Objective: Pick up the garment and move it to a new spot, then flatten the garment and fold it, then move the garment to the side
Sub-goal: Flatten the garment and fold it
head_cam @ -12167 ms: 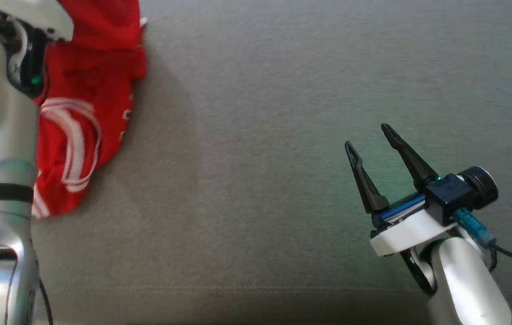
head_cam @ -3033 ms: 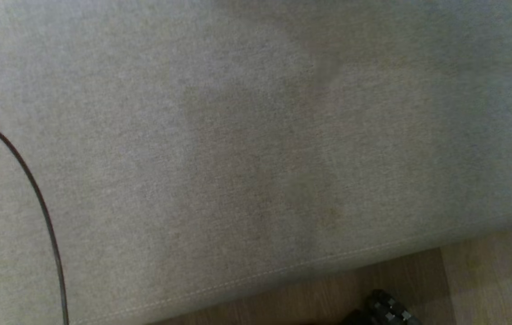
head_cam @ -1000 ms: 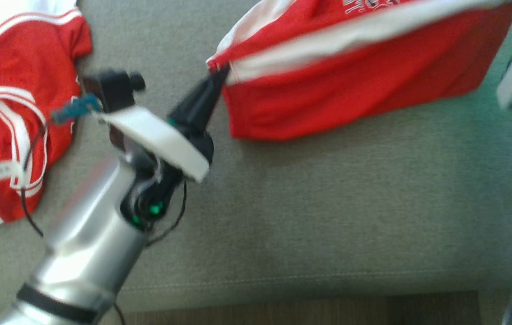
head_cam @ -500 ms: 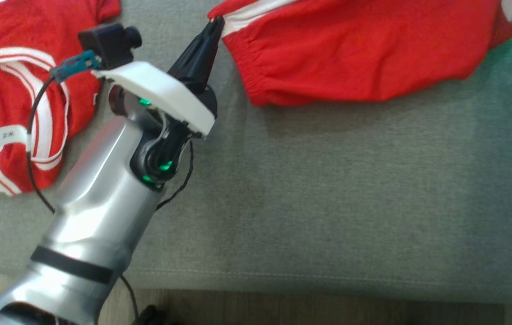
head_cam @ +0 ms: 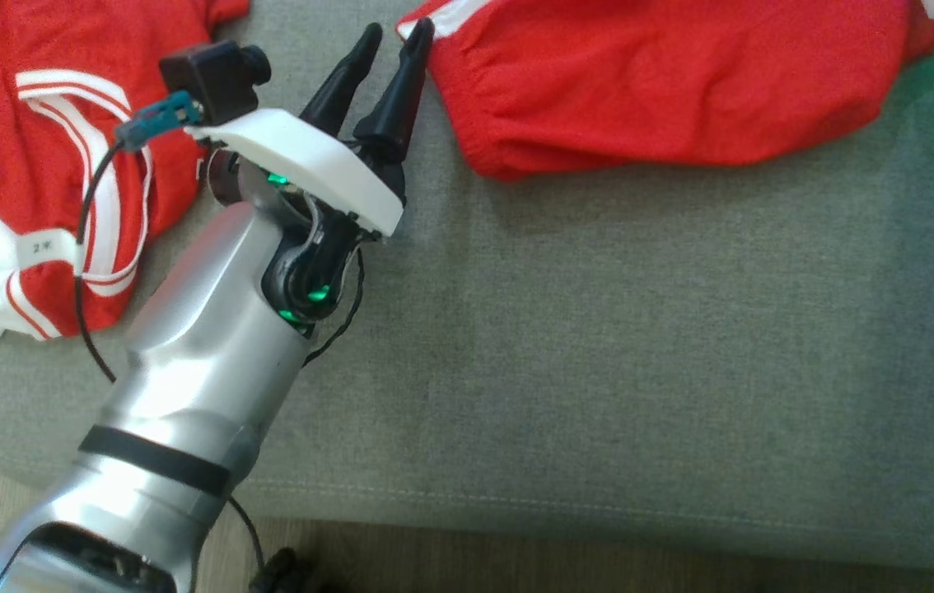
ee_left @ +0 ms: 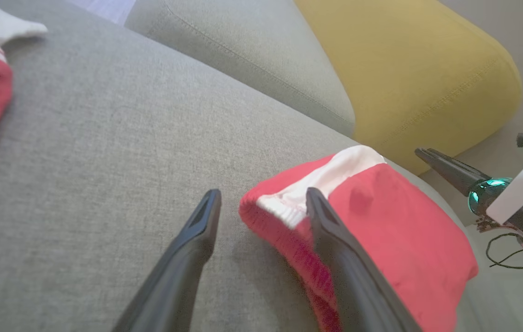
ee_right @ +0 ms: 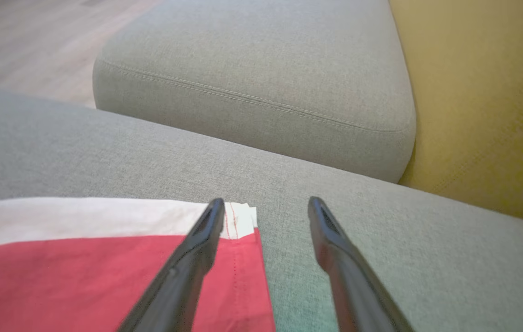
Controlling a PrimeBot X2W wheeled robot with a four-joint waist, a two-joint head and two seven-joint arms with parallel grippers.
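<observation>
The garment is red with a white band and lies loosely spread on the grey sofa seat. My left gripper stands open at its left corner; in the left wrist view the gripper straddles the white-edged corner of the garment, which rests free on the seat. My right gripper is open over the other end, its left finger above the white hem of the garment. Nothing is clamped in either gripper.
A second red jersey with white stripes lies crumpled at the seat's left. A yellow cushion and a grey back cushion stand behind the garment. The seat's front edge and the wooden floor run along the bottom.
Both grippers have opened and let go of the garment's corners. The garment, already lying on the seat a second ago, still rests on the cushion. The head camera has shifted slightly.
</observation>
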